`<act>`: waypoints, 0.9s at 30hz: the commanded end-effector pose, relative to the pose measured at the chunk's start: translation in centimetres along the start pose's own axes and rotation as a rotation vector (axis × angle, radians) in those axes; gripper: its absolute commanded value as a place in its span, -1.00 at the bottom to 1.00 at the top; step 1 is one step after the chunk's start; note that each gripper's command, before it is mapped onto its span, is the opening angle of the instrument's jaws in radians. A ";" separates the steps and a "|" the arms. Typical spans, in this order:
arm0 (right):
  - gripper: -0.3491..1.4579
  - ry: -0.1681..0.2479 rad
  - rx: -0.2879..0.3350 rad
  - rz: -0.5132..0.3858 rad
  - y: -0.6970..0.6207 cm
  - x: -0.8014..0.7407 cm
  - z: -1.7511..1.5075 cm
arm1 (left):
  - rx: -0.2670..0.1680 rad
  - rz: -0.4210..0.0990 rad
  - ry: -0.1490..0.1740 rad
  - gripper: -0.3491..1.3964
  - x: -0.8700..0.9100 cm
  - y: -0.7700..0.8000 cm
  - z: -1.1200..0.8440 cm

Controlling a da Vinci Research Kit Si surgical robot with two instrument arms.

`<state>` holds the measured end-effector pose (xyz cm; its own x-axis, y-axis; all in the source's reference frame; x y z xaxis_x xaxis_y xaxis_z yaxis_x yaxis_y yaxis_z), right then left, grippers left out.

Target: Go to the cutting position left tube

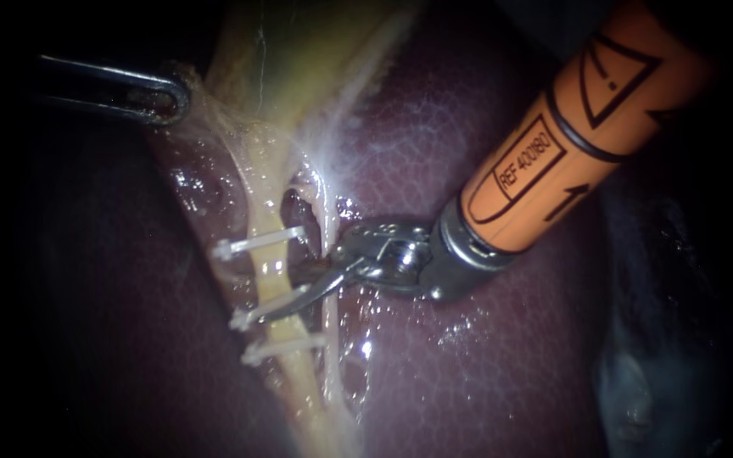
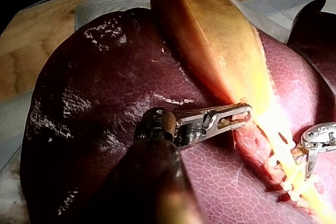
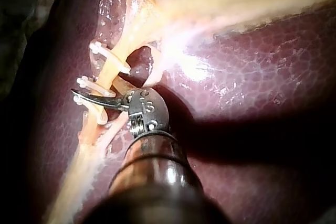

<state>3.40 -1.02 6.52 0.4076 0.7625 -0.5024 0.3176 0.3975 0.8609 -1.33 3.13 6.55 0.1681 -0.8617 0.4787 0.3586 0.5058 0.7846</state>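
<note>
- The left tube point(image 1: 273, 273) sits left of centre in the endoscope view. It is a yellow strand whose long axis runs steeply from the gallbladder point(image 1: 299, 59) at upper centre down to the bottom edge, leaning slightly rightward as it descends.
- Three white clips cross it: an upper clip point(image 1: 258, 242), a middle clip point(image 1: 248, 318) and a lower clip point(image 1: 277, 349).
- The right instrument point(image 1: 280, 294) enters from the upper right. Its blades are slightly apart and point left and down, and the lower blade lies across the left tube just below the middle clip.
- The thinner, paler right tube point(image 1: 330, 331) runs just beside the left tube, on the dark red liver point(image 1: 485, 373).
- At upper left, the left instrument point(image 1: 163, 97) has its jaws clamped on the gallbladder's edge.
</note>
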 end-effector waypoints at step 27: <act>0.64 0.007 0.019 0.096 0.04 0.08 0.09 | 0.004 -0.001 0.002 -1.00 0.00 -0.01 0.01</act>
<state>3.52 -0.98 6.50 0.4374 0.7989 -0.4129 0.2870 0.3111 0.9060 -1.34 3.13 6.55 0.1693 -0.8622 0.4775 0.3551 0.5053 0.7865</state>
